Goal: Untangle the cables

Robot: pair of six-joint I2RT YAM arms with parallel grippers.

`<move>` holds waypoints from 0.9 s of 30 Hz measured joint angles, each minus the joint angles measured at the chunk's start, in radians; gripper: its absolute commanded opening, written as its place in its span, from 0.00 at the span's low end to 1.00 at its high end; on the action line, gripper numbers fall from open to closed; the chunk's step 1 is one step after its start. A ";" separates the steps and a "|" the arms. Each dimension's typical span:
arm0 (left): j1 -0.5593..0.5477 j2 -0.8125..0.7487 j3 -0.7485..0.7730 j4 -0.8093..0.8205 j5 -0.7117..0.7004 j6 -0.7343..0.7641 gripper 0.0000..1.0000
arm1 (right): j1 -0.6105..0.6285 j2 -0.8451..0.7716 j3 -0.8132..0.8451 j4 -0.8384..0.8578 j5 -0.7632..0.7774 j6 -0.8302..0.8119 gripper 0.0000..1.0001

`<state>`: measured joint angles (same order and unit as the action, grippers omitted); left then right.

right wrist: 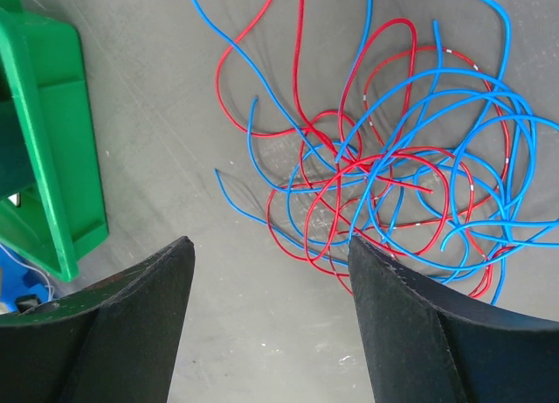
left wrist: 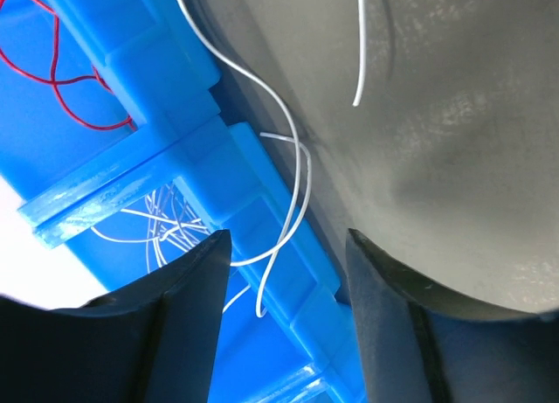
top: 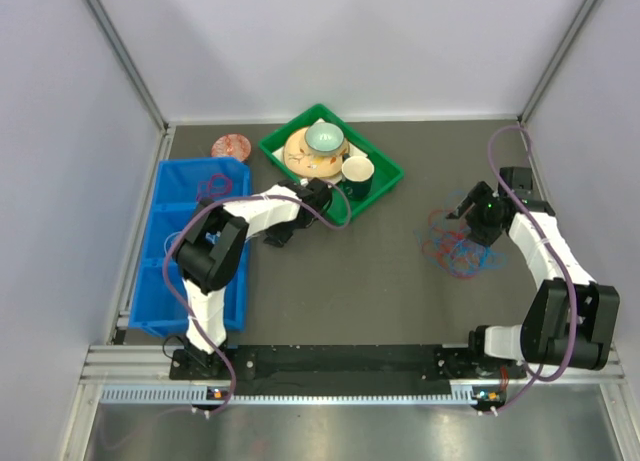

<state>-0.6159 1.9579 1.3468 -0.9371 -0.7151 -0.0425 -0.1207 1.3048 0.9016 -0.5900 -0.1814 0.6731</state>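
Observation:
A tangle of red and blue cables (top: 460,249) lies on the grey table at the right. In the right wrist view the tangle (right wrist: 402,176) sits above and right of my right gripper (right wrist: 269,242), which is open and empty over bare table. In the top view my right gripper (top: 470,229) hovers at the tangle's upper edge. A white cable (left wrist: 297,184) drapes over the wall of the blue bin (left wrist: 201,149), with white loops (left wrist: 166,219) inside. A red cable (left wrist: 52,79) lies in another compartment. My left gripper (left wrist: 288,239) is open and empty above the bin wall; it also shows in the top view (top: 274,233).
The blue bin (top: 160,281) stands at the left. A green tray (top: 275,146) with bowls and a cup stands at the back centre, and its corner shows in the right wrist view (right wrist: 52,158). A brown round disc (top: 230,146) lies behind the bin.

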 measured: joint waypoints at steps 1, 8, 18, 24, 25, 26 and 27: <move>0.000 0.001 0.000 -0.004 -0.005 -0.003 0.53 | 0.000 0.006 0.000 0.000 0.000 0.000 0.71; 0.000 0.016 0.000 -0.011 -0.032 -0.009 0.48 | 0.000 0.032 0.013 -0.001 -0.001 0.000 0.70; 0.000 0.048 0.000 -0.015 -0.064 -0.010 0.46 | 0.000 0.060 0.037 0.005 -0.001 -0.001 0.70; 0.000 0.058 0.000 -0.015 -0.092 -0.012 0.33 | 0.000 0.075 0.039 0.003 -0.001 -0.001 0.70; 0.000 0.062 0.000 -0.015 -0.098 -0.011 0.33 | 0.000 0.079 0.043 0.000 -0.001 0.000 0.70; 0.000 0.068 0.000 -0.015 -0.105 -0.011 0.33 | 0.000 0.080 0.047 0.001 -0.001 -0.001 0.70; 0.000 0.074 0.000 -0.015 -0.113 -0.011 0.33 | 0.000 0.081 0.050 0.002 -0.001 -0.001 0.70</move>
<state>-0.6159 2.0315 1.3468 -0.9520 -0.8276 -0.0540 -0.1207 1.3861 0.9520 -0.5877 -0.1825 0.6724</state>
